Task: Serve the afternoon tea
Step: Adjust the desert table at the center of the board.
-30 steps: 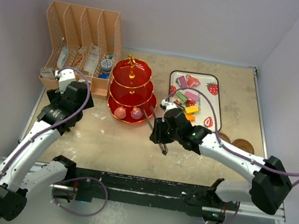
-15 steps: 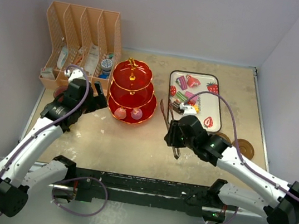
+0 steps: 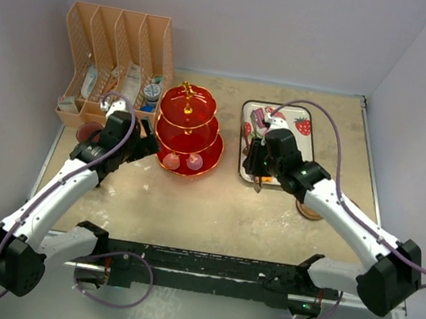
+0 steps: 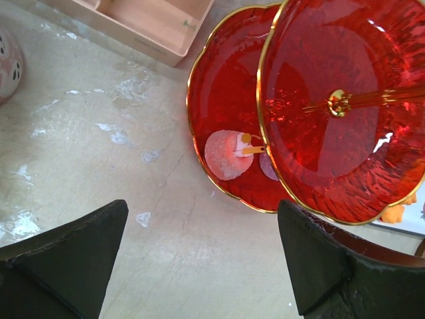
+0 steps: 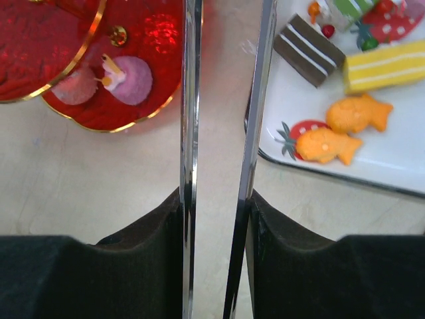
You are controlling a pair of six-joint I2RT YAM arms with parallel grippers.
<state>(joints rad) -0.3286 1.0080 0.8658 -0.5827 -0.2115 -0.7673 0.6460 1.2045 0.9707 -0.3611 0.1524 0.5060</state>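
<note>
The red three-tier stand [image 3: 189, 128] with gold rims stands mid-table; two pink sweets [image 3: 171, 158] lie on its bottom tier, also in the left wrist view [image 4: 226, 154]. My left gripper [image 3: 143, 146] is open and empty just left of the stand [image 4: 332, 100], well above the table. My right gripper [image 3: 257, 163] is shut on the metal tongs [image 5: 189, 100], whose arms stand apart, over the near left edge of the strawberry tray [image 5: 319, 166]. Toy cakes [image 5: 309, 50] and orange fish sweets [image 5: 329, 145] lie on the tray. A pink mug [image 3: 87, 131] shows behind the left arm. The yellow mug is out of view.
An orange file rack [image 3: 120, 57] with small items stands at the back left, close to the stand. A brown coaster [image 3: 309, 211] lies under the right arm. Walls close in the table on the left, back and right.
My right gripper has carried the tongs from in front of the stand to the right and back, to the tray's edge. My left gripper has moved right, closer to the stand.
</note>
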